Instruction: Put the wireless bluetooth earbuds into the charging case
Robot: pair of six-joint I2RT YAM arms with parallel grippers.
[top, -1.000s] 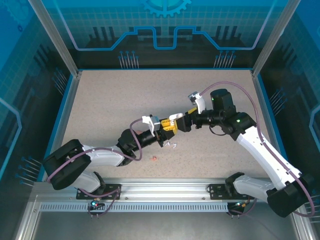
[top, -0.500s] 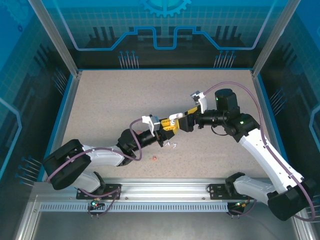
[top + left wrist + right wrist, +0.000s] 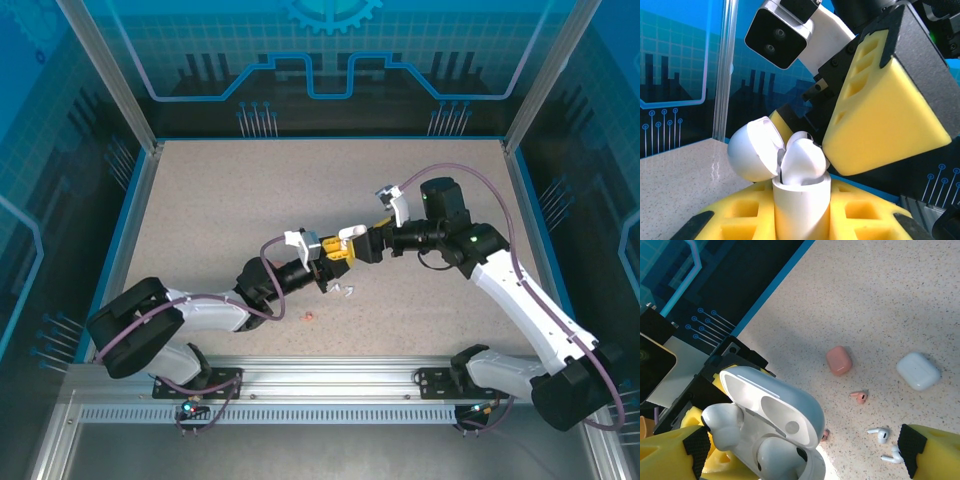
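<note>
Speckled beige table (image 3: pixel 220 200) w/ blue edge strip (image 3: pixel 133 215) on left, right & far sides. Dark back panel (image 3: pixel 330 60), blue circuit print. Metal corner posts (image 3: pixel 110 80). Slotted metal rail (image 3: pixel 330 412) along near edge. Even light.

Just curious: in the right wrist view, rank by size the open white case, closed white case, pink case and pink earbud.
1. open glossy white case, inflated by nearness
2. closed white rounded case
3. pink rounded case
4. tiny pink stemmed earbud
</note>
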